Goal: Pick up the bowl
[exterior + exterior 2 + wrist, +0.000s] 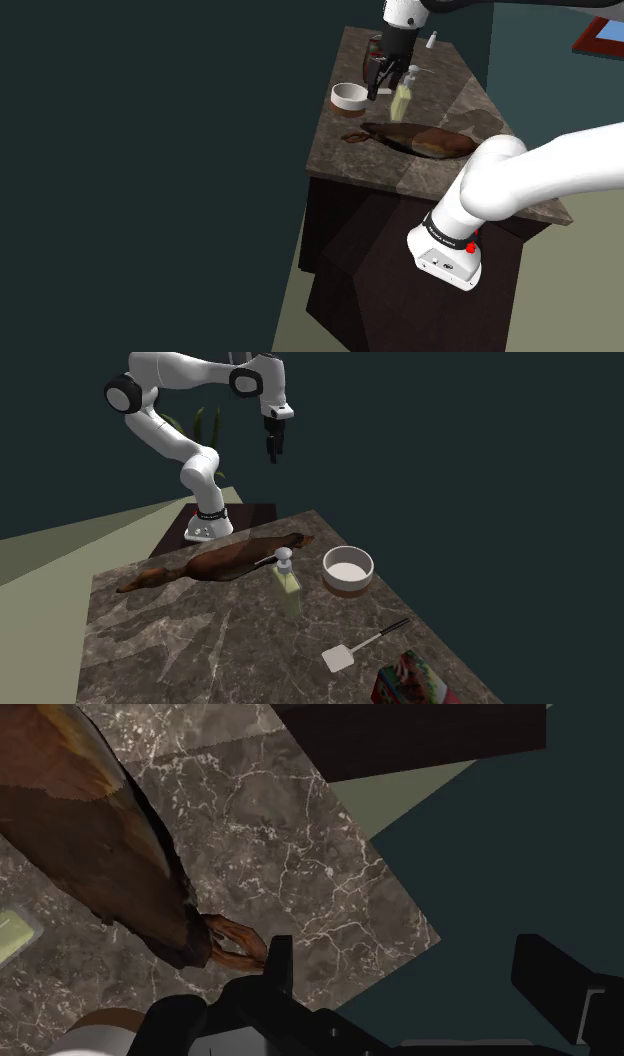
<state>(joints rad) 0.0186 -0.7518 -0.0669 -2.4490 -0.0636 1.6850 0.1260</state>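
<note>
the main risk is a straight descent from here. the gripper (272, 450) hangs high above the work surface, and in the wrist view the gap between its fingers (280, 962) looks past the edge of the marble countertop (290, 874). dropping as it stands would likely miss the bowl (346, 588) altogether. the jaws are spread wide and hold nothing, which suits a rim grasp, but 1 finger must go inside the bowl and 1 outside. if either lands on top of the rim, the bowl could tip or skid on the smooth stone. the soap dispenser (286, 586) stands just beside the bowl, so an approach from that side could knock it over. the tapered end of the long brown object (225, 564) also reaches near the bowl and could be dragged.

the bowl, white inside with a brown band low on its wall, sits upright on the marble countertop, well below the gripper. in the second exterior view it lies lower and to the right of the gripper. in the wrist view its pale rim shows beside the base of 1 finger, not between the 2.
</note>
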